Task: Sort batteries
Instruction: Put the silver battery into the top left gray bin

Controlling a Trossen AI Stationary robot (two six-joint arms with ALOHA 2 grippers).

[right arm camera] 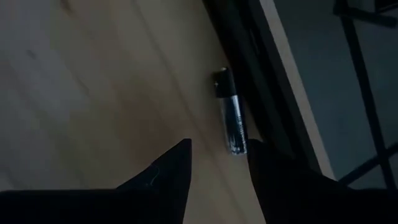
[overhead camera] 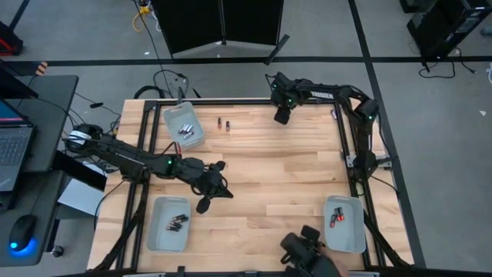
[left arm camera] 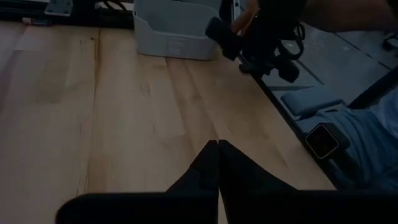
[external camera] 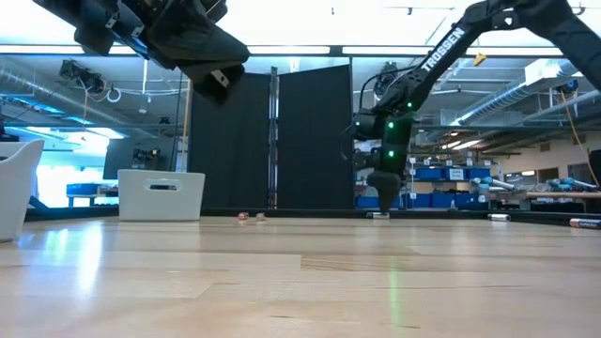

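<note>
Fingers of right tool (right arm camera: pixel 217 165) apart above slim cylindrical battery (right arm camera: pixel 231 121); left tool (left arm camera: pixel 217 152) pressed together

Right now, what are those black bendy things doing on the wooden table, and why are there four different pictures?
Those are two robot arms, each ending in a two-finger gripper. They are sorting little batteries into pale grey trays.

One picture looks straight down from above. One looks level across the table top. The other two come from small cameras on each arm's wrist.

From above, the table holds three trays: one at the far left, one at the near left and one at the near right, each with batteries inside. Two loose batteries lie near the far edge.

The left gripper hangs over the table with its fingers pressed together, holding nothing. The right gripper is at the far edge; its fingers are apart, and its own camera shows a dark battery lying just ahead of them, not yet picked up.
</note>
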